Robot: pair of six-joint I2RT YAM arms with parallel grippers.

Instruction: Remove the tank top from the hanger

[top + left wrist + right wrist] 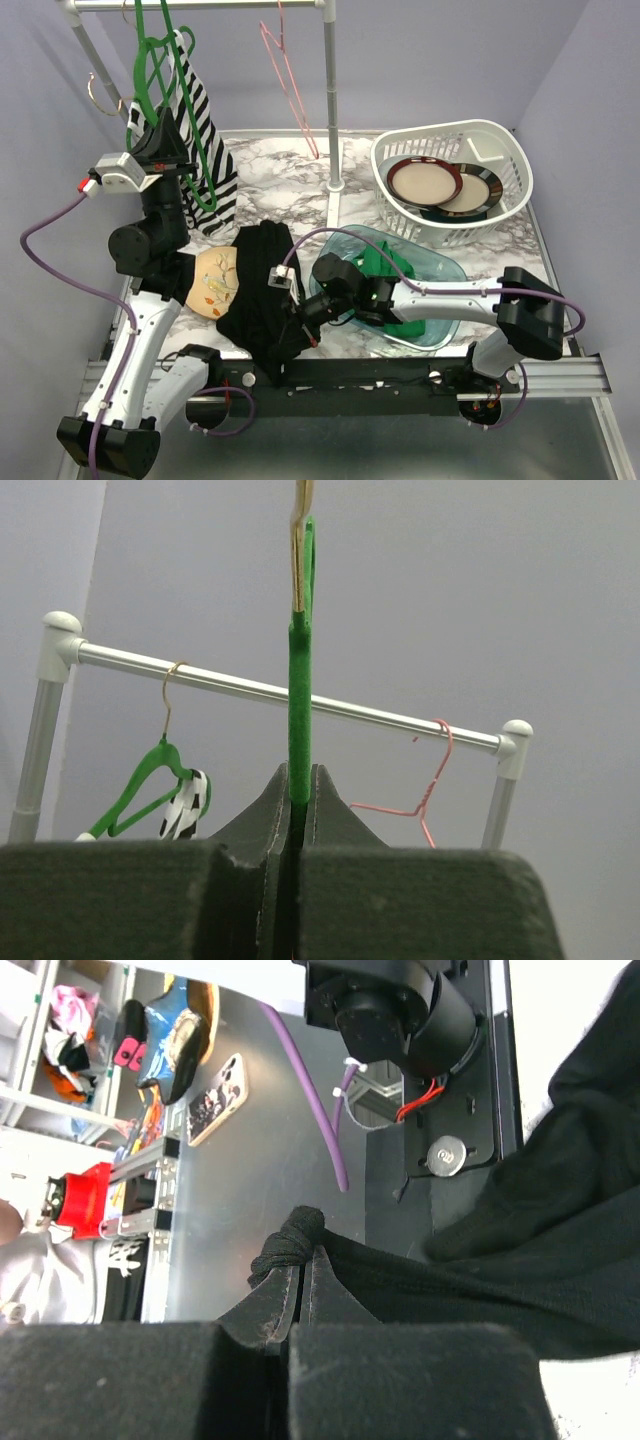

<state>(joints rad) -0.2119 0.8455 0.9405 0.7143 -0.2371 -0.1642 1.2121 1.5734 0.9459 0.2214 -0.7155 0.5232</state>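
My left gripper [166, 138] is raised at the left, by the clothes rack, and shut on a green hanger [192, 150]. In the left wrist view the hanger's green bar [299, 700] stands upright between the closed jaws. The black tank top [262, 290] lies crumpled on the marble table, below and right of the hanger and apparently apart from it. My right gripper [305, 325] is low at the table's near edge, shut on a bunched fold of the tank top [300, 1235]. The rest of the fabric [520, 1250] trails off to the back and left.
A second green hanger with a black-and-white striped garment [205, 130] and a pink wire hanger [290, 80] hang on the rack, whose post [333, 100] stands mid-table. A white basket [500, 140] holds plates. A glass bowl [440, 270] holds green cloth. A beige patterned item [215, 280] lies beside the tank top.
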